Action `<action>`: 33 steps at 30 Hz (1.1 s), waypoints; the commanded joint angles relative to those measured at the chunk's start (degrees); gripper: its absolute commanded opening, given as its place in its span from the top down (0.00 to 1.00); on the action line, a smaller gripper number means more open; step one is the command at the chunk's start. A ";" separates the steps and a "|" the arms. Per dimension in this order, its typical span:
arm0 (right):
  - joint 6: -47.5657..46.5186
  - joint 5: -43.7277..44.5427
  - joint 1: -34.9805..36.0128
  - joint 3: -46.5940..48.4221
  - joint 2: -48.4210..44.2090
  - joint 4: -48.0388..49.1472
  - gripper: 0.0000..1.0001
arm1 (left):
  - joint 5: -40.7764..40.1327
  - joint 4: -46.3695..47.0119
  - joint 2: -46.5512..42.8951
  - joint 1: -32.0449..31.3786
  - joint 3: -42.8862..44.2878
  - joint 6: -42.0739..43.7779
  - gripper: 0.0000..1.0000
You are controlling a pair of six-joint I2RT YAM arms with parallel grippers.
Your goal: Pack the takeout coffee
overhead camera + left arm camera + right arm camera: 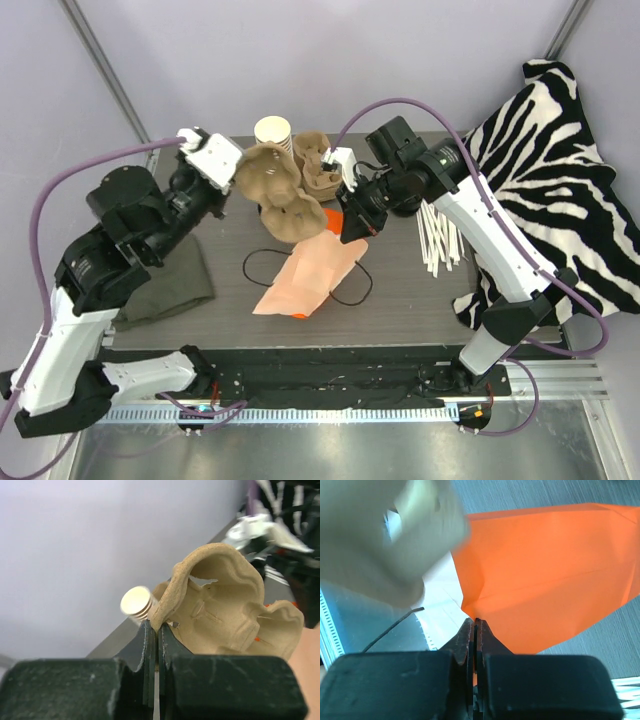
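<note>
The takeout coffee cannot be made out in any of the views, so where it lies relative to either pair of jaws cannot be told.

At the far centre of the table (pixel 420 300), the left gripper (pixel 232 186) (pixel 155 630) has its jaws clamped on the thin rim of a pulp cup carrier (pixel 278 185) (pixel 225 610). The carrier is tilted, with its moulded pockets facing the wrist camera. Just beyond its far edge stands a stack of cups (pixel 272 130) (pixel 136 602) with white rims. A second carrier (pixel 320 165) sits just to the right of the stack.

Right of the held carrier, the right gripper (pixel 352 230) (pixel 476 627) points down. Its jaws are pressed together on the far right corner of an orange paper bag (pixel 310 272) (pixel 545 565). The rest of the bag hangs from the jaws, spreading toward the near left.

White sticks (pixel 440 240) lie at the right of the table. Farther right is a zebra-striped cloth (pixel 560 170). An olive cloth (pixel 175 285) lies at the left.
</note>
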 commanded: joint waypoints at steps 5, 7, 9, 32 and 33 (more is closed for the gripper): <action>-0.40 0.94 0.10 -0.37 -1.05 -0.09 0.99 | -0.01 -3.73 -3.10 17.92 0.51 -12.14 1.00; -0.66 0.76 0.10 0.07 -0.70 -0.27 0.99 | 1.34 -5.31 -0.82 23.09 2.44 -14.45 1.00; -1.02 0.76 0.10 0.34 -0.70 -0.53 0.99 | 4.58 -7.86 1.29 27.41 5.61 -16.04 1.00; -2.25 2.08 0.10 1.13 -0.09 -1.32 0.99 | 37.73 -7.97 27.75 60.65 -26.55 -3.14 0.94; -2.25 1.99 0.10 1.22 0.18 -1.24 0.99 | 37.21 -7.35 29.32 60.65 -26.90 -2.60 0.92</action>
